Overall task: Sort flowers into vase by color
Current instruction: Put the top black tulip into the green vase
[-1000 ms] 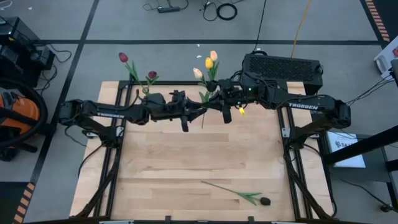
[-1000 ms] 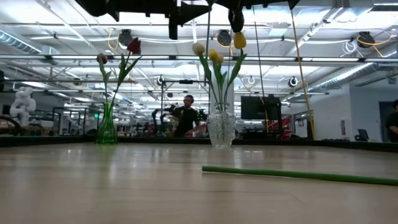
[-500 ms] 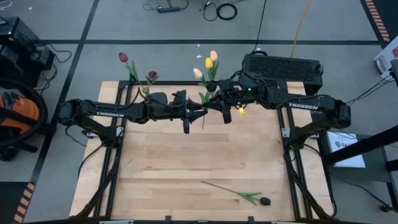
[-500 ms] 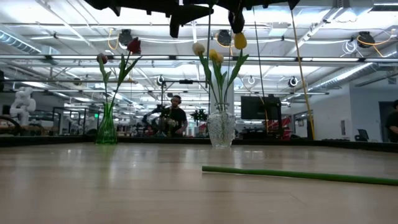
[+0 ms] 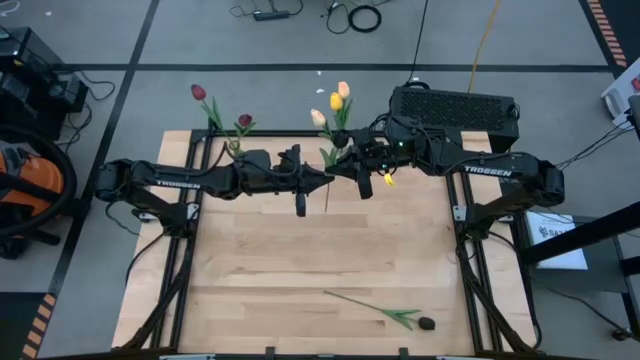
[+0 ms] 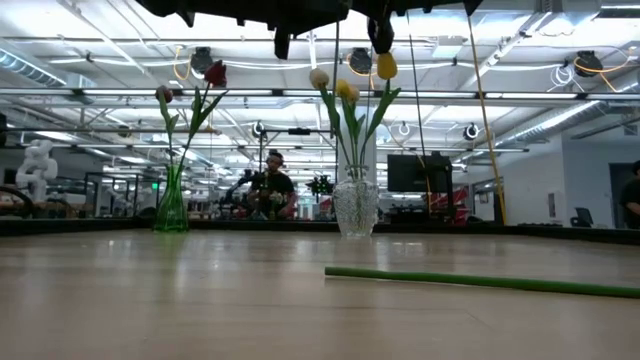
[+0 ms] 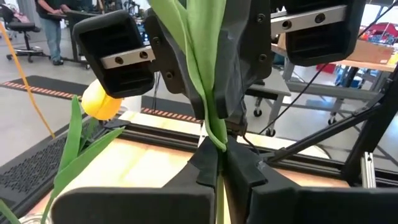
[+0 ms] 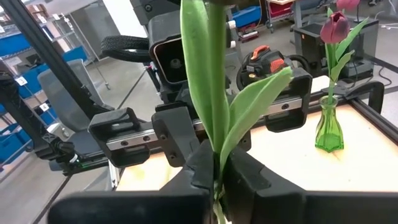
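High above the far middle of the table, my left gripper (image 5: 322, 178) and my right gripper (image 5: 341, 169) meet tip to tip, both shut on one flower's green stem (image 7: 214, 93). A yellow head (image 5: 388, 178) shows beside the right gripper; I cannot tell if it belongs to that stem. Behind them a clear glass vase (image 6: 355, 205) holds cream, yellow and peach tulips (image 5: 336, 101). A green vase (image 6: 171, 205) at the far left holds two dark red tulips (image 5: 244, 121). One more flower (image 5: 375, 310) lies flat near the table's front edge. My left gripper pinches the stem (image 7: 217, 134) between its two fingers, just below the leaves. The fingers come in level from the table's left and lie across the stem. The flower is lifted clear of the table, its stem end (image 5: 326, 196) hanging below. My right gripper pinches the same stem where a leaf branches off (image 8: 217, 146). Its fingers come in level from the table's right, across the stem and facing the left gripper.
A black box (image 5: 455, 105) stands beyond the table's far right corner. Black frame rails (image 5: 190, 240) run along the table's left and right sides. The wooden middle of the table (image 5: 320, 250) is bare. A person (image 6: 272, 190) moves in the room behind.
My left gripper has stayed beside the right gripper and has shut on the flower's stem. The flower and the right gripper have stayed where they were.
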Robot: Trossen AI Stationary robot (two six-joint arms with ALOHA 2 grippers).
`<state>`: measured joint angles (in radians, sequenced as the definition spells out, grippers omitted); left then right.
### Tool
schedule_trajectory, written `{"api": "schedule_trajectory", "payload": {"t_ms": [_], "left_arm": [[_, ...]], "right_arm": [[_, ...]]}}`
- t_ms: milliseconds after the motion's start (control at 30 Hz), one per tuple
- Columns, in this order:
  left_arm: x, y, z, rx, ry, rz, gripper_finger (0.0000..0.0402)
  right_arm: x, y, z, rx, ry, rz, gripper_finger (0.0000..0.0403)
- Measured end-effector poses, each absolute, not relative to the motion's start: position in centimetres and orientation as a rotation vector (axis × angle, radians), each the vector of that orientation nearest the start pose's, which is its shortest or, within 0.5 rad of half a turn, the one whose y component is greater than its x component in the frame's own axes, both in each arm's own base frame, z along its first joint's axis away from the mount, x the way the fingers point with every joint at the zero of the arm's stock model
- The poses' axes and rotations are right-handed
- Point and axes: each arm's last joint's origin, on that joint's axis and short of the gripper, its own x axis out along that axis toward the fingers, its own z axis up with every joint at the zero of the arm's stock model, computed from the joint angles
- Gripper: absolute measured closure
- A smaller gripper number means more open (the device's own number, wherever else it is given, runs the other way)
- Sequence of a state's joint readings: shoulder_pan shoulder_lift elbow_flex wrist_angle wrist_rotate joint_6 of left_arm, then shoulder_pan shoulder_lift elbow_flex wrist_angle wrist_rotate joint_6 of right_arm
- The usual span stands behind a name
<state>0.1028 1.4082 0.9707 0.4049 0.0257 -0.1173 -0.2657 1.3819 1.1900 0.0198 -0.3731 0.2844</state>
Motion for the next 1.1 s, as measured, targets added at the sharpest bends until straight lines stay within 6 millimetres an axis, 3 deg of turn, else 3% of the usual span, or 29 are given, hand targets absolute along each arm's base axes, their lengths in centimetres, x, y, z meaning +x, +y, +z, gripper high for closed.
{"api": "schedule_trajectory", "payload": {"t_ms": [333,467,633,800,1100], "left_arm": [[32.0,3.2,31.3,-0.123,0.014,0.088,0.0392],[31.3,3.3,32.5,-0.101,-0.055,0.112,0.0393],[28.9,3.2,35.4,-0.045,-0.152,0.154,0.0393],[25.9,3.1,37.1,-0.012,-0.125,0.241,0.0393],[21.2,3.6,38.2,0.017,-0.032,0.564,0.0394]], "right_arm": [[30.7,-7.3,35.7,0.344,0.199,0.074,0.0320],[29.9,-7.4,36.4,0.337,0.174,0.066,0.0291],[27.4,-7.1,38.8,0.312,0.102,0.062,0.0271],[23.9,-6.4,40.8,0.251,0.075,0.048,0.0269],[17.7,-5.5,39.7,0.295,0.352,-0.330,0.0286]]}}
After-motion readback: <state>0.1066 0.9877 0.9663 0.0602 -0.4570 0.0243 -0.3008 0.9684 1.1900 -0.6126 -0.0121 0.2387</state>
